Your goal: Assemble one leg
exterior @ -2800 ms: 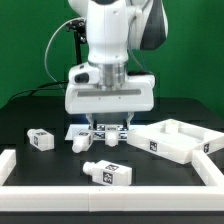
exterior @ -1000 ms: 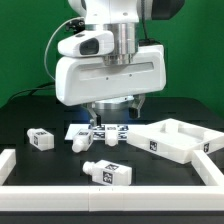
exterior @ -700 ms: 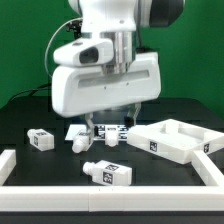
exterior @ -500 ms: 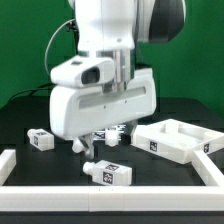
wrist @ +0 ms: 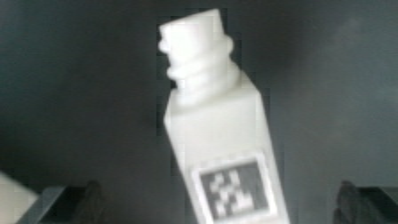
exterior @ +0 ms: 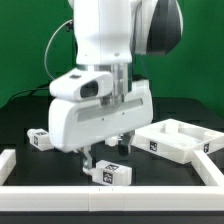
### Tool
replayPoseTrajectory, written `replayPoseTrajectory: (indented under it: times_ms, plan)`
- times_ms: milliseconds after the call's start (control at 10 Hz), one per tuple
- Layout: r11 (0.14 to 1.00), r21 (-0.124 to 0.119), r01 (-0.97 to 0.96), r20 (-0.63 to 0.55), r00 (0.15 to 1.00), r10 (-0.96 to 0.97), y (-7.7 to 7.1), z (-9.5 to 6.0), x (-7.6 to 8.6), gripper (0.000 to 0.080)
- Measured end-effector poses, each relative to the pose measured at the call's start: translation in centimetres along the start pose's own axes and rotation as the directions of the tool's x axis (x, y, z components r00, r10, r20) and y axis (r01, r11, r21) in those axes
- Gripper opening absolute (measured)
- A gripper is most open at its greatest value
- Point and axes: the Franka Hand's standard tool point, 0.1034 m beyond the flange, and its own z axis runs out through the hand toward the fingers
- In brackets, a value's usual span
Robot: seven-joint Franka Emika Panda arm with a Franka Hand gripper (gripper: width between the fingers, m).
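Note:
A leg [exterior: 108,173], a short white block with a threaded peg end and tag stickers, lies on its side on the black table near the front. My gripper [exterior: 106,152] hangs just above it, its fingers apart. In the wrist view the same leg [wrist: 217,130] fills the middle, tag sticker up and threaded end pointing away. The gripper [wrist: 214,205] straddles its tagged end, with the dark fingertips [wrist: 63,205] at either side and a gap on both sides. Another leg [exterior: 40,139] lies at the exterior view's left.
The large flat white panel with raised rims [exterior: 180,142] lies at the exterior view's right. A white rail [exterior: 110,205] runs along the front, with corner pieces at the left [exterior: 8,163] and right [exterior: 212,170]. The arm's body hides the table middle behind it.
The arm has come forward from above the table's middle to just over the front leg. The legs and the panel have not moved.

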Motion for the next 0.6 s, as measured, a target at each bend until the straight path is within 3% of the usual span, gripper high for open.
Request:
replayPoseTrajectory:
  times_ms: [100,300,400,500,600]
  plan:
    - [1.0,-0.005,0.004,-0.003,1.0,-0.004,-0.09,1.15,-0.04,0.0648]
    - [1.0,-0.018,0.007,-0.011,1.0,-0.007,0.23,1.6,-0.19,0.0648]
    - [1.0,-0.018,0.007,-0.01,1.0,-0.007,0.21,1.64,-0.22,0.0523]
    - [1.0,-0.017,0.007,-0.01,1.0,-0.007,0.2,1.65,-0.24,0.0523]
    - [1.0,-0.017,0.007,-0.01,1.0,-0.007,0.19,1.67,-0.25,0.034]
